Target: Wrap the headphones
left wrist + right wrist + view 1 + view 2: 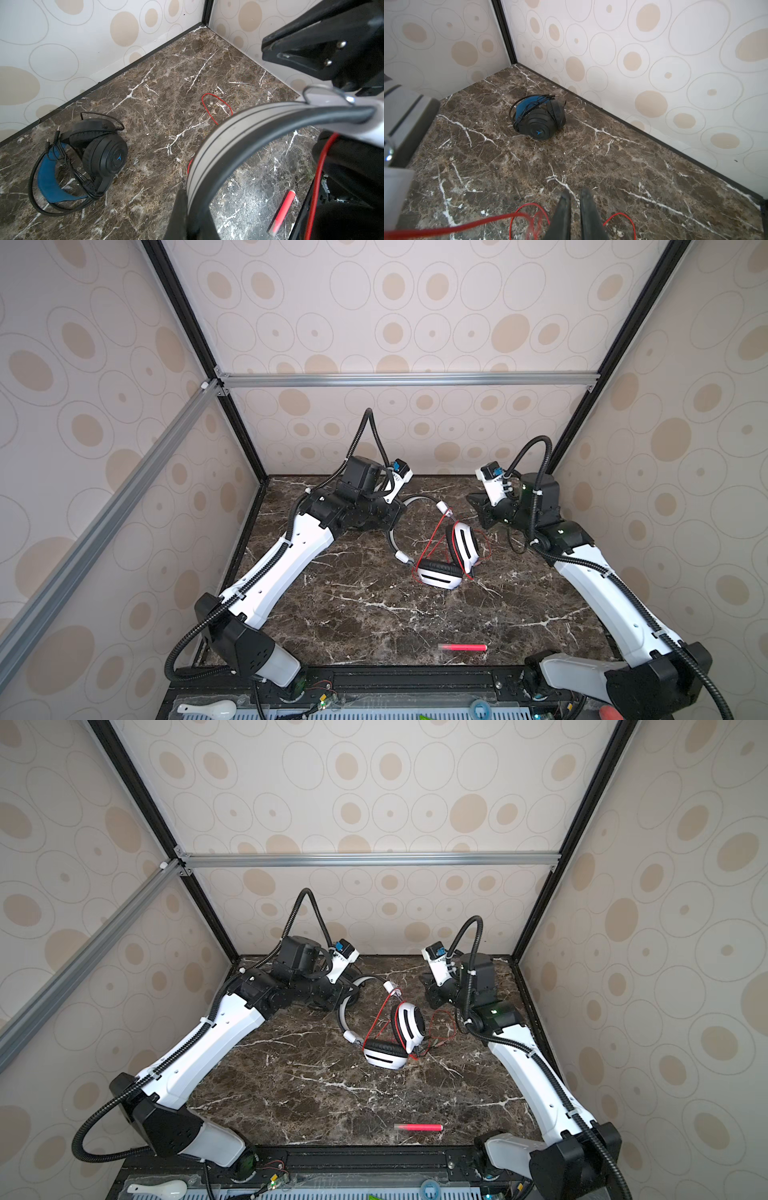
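Observation:
The white headphones lie mid-table in both top views, with striped cups (465, 547) (384, 1057) and a thin red cable (428, 547) looped loosely around them. My left gripper (194, 199) (395, 526) is shut on their grey-white headband (228, 133), holding it raised. My right gripper (574, 199) (476, 502) hovers low over the table, jaws slightly open. Red cable loops (529, 216) lie on either side of its fingers, and none shows between them. The black headphones (99, 151) (539, 120) with the blue headband rest near the back wall, cable bundled. The left arm hides them in both top views.
A red pen-like tube (462, 647) (282, 209) lies near the table's front edge. A white spoon (205, 708) sits on the tray in front of the table. Patterned walls close in the back and both sides.

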Available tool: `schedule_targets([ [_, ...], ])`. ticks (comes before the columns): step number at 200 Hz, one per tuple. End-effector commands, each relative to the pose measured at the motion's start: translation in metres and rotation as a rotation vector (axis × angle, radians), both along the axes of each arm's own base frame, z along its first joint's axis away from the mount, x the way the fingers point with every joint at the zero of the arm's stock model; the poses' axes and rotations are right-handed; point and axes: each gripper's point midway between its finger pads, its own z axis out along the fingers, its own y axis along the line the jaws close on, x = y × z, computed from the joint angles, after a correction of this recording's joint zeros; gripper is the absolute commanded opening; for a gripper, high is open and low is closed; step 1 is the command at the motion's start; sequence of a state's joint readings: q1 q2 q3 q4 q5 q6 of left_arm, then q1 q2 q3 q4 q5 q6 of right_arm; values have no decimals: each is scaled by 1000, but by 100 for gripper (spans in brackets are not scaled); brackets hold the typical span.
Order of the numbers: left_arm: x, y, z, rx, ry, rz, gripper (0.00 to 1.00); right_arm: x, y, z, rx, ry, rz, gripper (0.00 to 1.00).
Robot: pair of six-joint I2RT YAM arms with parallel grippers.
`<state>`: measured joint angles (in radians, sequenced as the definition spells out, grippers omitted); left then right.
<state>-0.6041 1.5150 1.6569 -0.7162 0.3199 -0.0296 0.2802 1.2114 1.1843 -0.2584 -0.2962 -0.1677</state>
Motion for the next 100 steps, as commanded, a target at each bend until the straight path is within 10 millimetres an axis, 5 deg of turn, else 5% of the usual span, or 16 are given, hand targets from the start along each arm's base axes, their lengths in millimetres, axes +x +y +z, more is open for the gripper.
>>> schedule_targets([
  [1,3,-6,41,-95,-73,-9,0,0,-9,14,61,-43,-30,7],
  [24,3,-6,39,-89,-75,-9,0,0,-8,10,46,-26,-20,7],
  [54,4,-2,42,-74,-87,1,0,-12,5,4,65,3,82,41],
  [100,1,-5,55,-120,-82,-11,0,-19,-16,-33,119,106,-2,57],
])
